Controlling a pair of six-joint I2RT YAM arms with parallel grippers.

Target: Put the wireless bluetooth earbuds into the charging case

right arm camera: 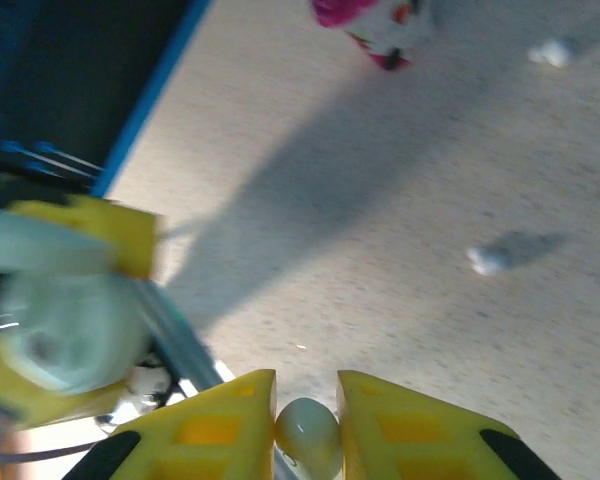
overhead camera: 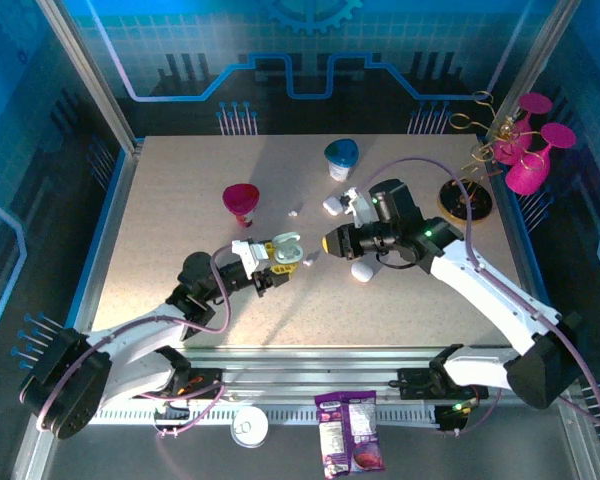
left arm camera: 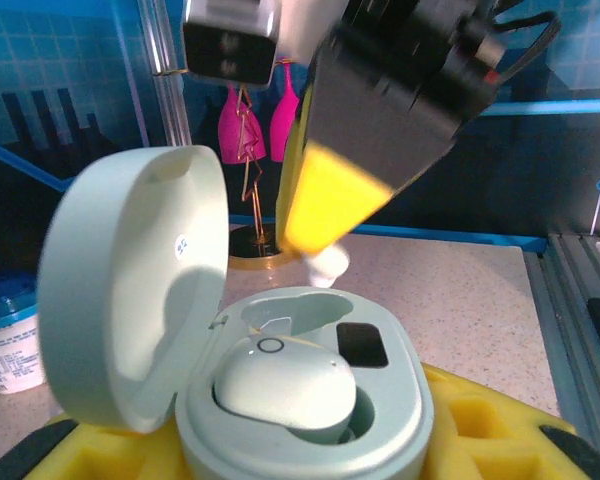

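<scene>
Mid-bench, the left fingers (left arm camera: 490, 425) are clamped on the base of the open charging case (left arm camera: 405, 400), with their yellow pads pressed against its sides. The lid (left arm camera: 130, 280) stands hinged up at the left of the left wrist view. The seated earbud (left arm camera: 285, 385) lies in one well of the base, and a dark opening shows beside it.

Just right of the case, the right fingers (right arm camera: 410, 430) are closed on the held earbud (right arm camera: 308, 435). This pale greenish piece is pinched between the two yellow pads, near the case but apart from it.

A loose earbud (right arm camera: 492, 258) rests on the bench (overhead camera: 170, 270). A second loose earbud (right arm camera: 552, 52) lies farther off, near the magenta cup (right arm camera: 375, 25).

In the top view, one white pebble-shaped case (overhead camera: 332, 205) sits just beyond the right arm. Another white case (overhead camera: 361, 271) lies on its near side. A teal cup (overhead camera: 341, 153) stands at the far centre, and pink glasses (overhead camera: 532, 150) stand at the far right.
</scene>
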